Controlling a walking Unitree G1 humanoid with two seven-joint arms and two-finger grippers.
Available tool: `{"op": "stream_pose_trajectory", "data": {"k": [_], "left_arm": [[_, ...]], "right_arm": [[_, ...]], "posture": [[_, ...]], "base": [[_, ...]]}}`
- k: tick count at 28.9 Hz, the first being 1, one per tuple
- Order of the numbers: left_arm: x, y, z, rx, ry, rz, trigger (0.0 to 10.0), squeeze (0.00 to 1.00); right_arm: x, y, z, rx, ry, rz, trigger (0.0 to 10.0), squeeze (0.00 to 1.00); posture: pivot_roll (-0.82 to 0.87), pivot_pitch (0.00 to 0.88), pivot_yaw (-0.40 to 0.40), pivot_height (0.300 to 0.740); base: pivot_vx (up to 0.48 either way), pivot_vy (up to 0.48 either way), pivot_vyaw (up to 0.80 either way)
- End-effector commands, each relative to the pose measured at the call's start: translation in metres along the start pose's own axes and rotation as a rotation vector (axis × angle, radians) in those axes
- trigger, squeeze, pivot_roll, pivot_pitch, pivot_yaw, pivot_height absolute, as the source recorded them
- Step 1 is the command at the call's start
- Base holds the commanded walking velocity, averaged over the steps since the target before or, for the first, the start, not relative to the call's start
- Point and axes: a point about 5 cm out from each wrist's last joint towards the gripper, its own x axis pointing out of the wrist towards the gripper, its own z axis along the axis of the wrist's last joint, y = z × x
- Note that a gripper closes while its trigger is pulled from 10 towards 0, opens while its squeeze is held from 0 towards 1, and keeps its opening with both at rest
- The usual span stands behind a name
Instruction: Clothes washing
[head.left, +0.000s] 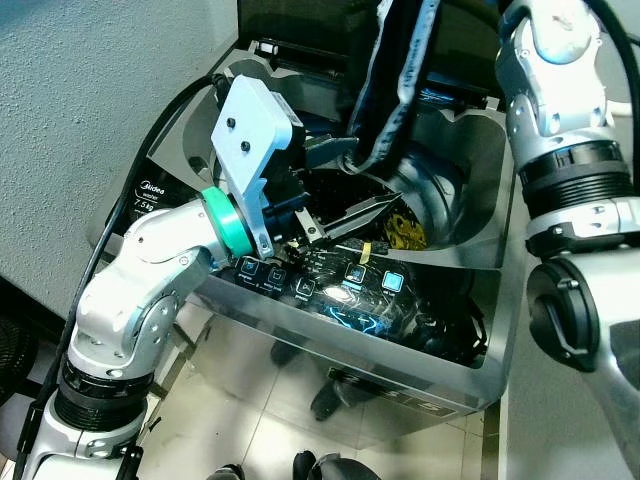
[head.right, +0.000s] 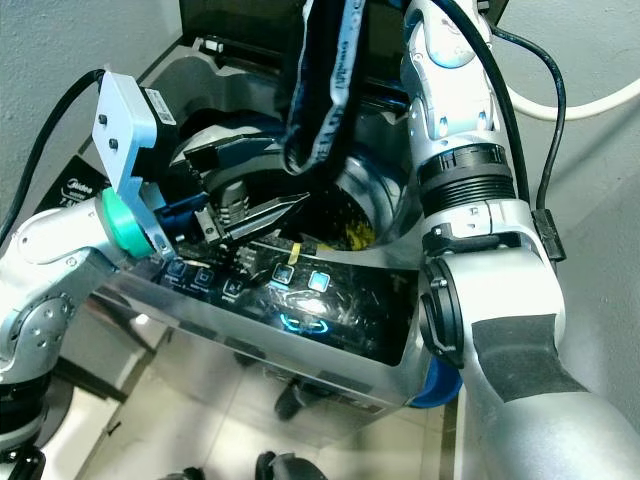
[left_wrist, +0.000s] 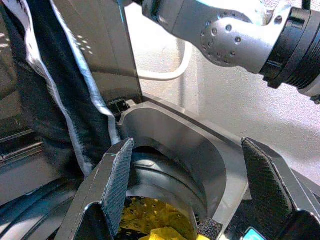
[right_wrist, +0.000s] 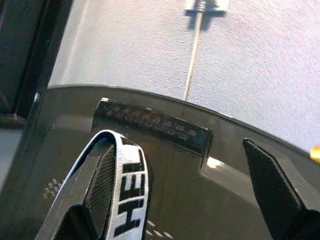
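Note:
A silver top-loading washing machine (head.left: 470, 170) stands with its lid (head.left: 300, 25) up. A dark garment (head.left: 395, 90) with a white lettered band hangs over the drum opening. Its band (right_wrist: 127, 175) is looped over one finger of my right gripper (right_wrist: 177, 150), whose fingers are spread open high above the machine. My left gripper (head.left: 365, 175) is open just above the drum's front rim, beside the garment's lower end and not touching it. Something yellow (head.left: 405, 232) lies inside the drum.
The lit control panel (head.left: 350, 290) runs along the machine's front edge, right under my left wrist. A grey wall lies to the left, and a white cable (head.right: 590, 100) runs behind my right arm. Pale tiled floor (head.left: 250, 400) lies in front.

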Motion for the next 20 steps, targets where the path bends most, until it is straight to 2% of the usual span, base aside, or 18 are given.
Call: {"op": "stream_pose_trajectory", "data": {"k": [1, 2, 3, 4, 7, 8, 9, 10, 11, 12, 13, 14, 15, 16, 17, 18, 19, 20], "left_arm": [[-0.001, -0.002, -0.003, 0.005, 0.011, 0.001, 10.0, 0.00], [-0.001, -0.001, -0.003, 0.007, 0.012, 0.004, 10.0, 0.00], [-0.001, -0.001, -0.003, 0.007, 0.012, 0.004, 10.0, 0.00], [-0.002, -0.001, -0.003, 0.008, 0.014, 0.005, 10.0, 0.00], [-0.003, -0.001, -0.003, 0.009, 0.015, 0.007, 10.0, 0.00], [-0.004, -0.001, -0.004, 0.009, 0.017, 0.007, 10.0, 0.00], [-0.004, -0.001, -0.004, 0.009, 0.017, 0.007, 10.0, 0.00], [-0.004, -0.001, -0.005, 0.008, 0.016, 0.005, 10.0, 0.00], [-0.004, -0.001, -0.005, 0.008, 0.016, 0.005, 10.0, 0.00], [-0.003, -0.001, -0.005, 0.008, 0.014, 0.001, 10.0, 0.00], [-0.003, -0.001, -0.005, 0.007, 0.010, -0.003, 10.0, 0.00], [-0.003, -0.001, -0.005, 0.007, 0.010, -0.003, 10.0, 0.00], [-0.002, -0.001, -0.004, 0.006, 0.008, -0.007, 10.0, 0.00], [-0.002, -0.001, -0.004, 0.006, 0.008, -0.007, 10.0, 0.00], [-0.001, -0.002, -0.004, 0.006, 0.006, -0.011, 10.0, 0.00], [-0.001, -0.002, -0.004, 0.007, 0.005, -0.014, 10.0, 0.00], [-0.001, -0.002, -0.004, 0.007, 0.005, -0.014, 10.0, 0.00], [-0.001, -0.002, -0.004, 0.008, 0.006, -0.014, 10.0, 0.00]], "right_arm": [[-0.004, 0.009, -0.004, -0.125, -0.011, 0.147, 10.0, 0.00], [-0.010, 0.011, -0.012, -0.192, 0.010, 0.261, 10.0, 0.00], [-0.010, 0.011, -0.012, -0.192, 0.010, 0.261, 10.0, 0.00], [-0.017, 0.009, -0.018, -0.221, 0.022, 0.357, 10.0, 0.00], [-0.020, 0.006, -0.022, -0.233, 0.028, 0.409, 10.0, 0.00], [-0.030, -0.005, -0.034, -0.280, 0.103, 0.575, 10.0, 0.00], [-0.030, -0.005, -0.034, -0.280, 0.103, 0.575, 10.0, 0.00], [-0.033, -0.006, -0.037, -0.346, 0.129, 0.651, 10.0, 0.00], [-0.033, -0.006, -0.037, -0.346, 0.129, 0.651, 10.0, 0.00], [-0.037, -0.004, -0.042, -0.452, 0.151, 0.730, 10.0, 0.00], [-0.040, 0.003, -0.048, -0.622, 0.159, 0.816, 10.0, 0.00], [-0.040, 0.003, -0.048, -0.622, 0.159, 0.816, 10.0, 0.00], [-0.045, 0.009, -0.053, -0.744, 0.160, 0.898, 10.0, 0.00], [-0.045, 0.009, -0.053, -0.744, 0.160, 0.898, 10.0, 0.00], [-0.048, 0.016, -0.056, -0.866, 0.143, 0.976, 10.0, 0.00], [-0.051, 0.022, -0.057, -0.916, 0.128, 1.045, 10.0, 0.00], [-0.051, 0.022, -0.057, -0.916, 0.128, 1.045, 10.0, 0.00], [-0.053, 0.024, -0.056, -0.945, 0.128, 1.114, 10.0, 0.00]], "posture": [[0.09, 0.089, -0.044, 0.740], [0.09, 0.089, -0.045, 0.740], [0.09, 0.089, -0.045, 0.740], [0.09, 0.088, -0.047, 0.740], [0.08, 0.088, -0.047, 0.740], [0.07, 0.084, -0.045, 0.740], [0.07, 0.084, -0.045, 0.740], [0.07, 0.081, -0.043, 0.740], [0.07, 0.081, -0.043, 0.740], [0.06, 0.077, -0.041, 0.740], [0.06, 0.076, -0.040, 0.740], [0.06, 0.076, -0.040, 0.740], [0.06, 0.076, -0.040, 0.740], [0.06, 0.076, -0.040, 0.740], [0.06, 0.073, -0.038, 0.740], [0.07, 0.068, -0.038, 0.740], [0.07, 0.068, -0.038, 0.740], [0.07, 0.066, -0.040, 0.740]], "base": [[0.000, 0.000, 0.00], [0.000, 0.000, 0.00], [0.000, 0.000, 0.00], [0.000, 0.000, 0.00], [0.000, 0.000, 0.00], [0.000, 0.000, 0.00], [0.000, 0.000, 0.00], [0.000, 0.000, 0.00], [0.000, 0.000, 0.00], [0.000, 0.000, 0.00], [0.000, 0.000, 0.00], [0.000, 0.000, 0.00], [0.000, 0.000, 0.00], [0.000, 0.000, 0.00], [0.000, 0.000, 0.00], [0.000, 0.000, 0.00], [0.000, 0.000, 0.00], [0.000, 0.000, 0.00]]}}
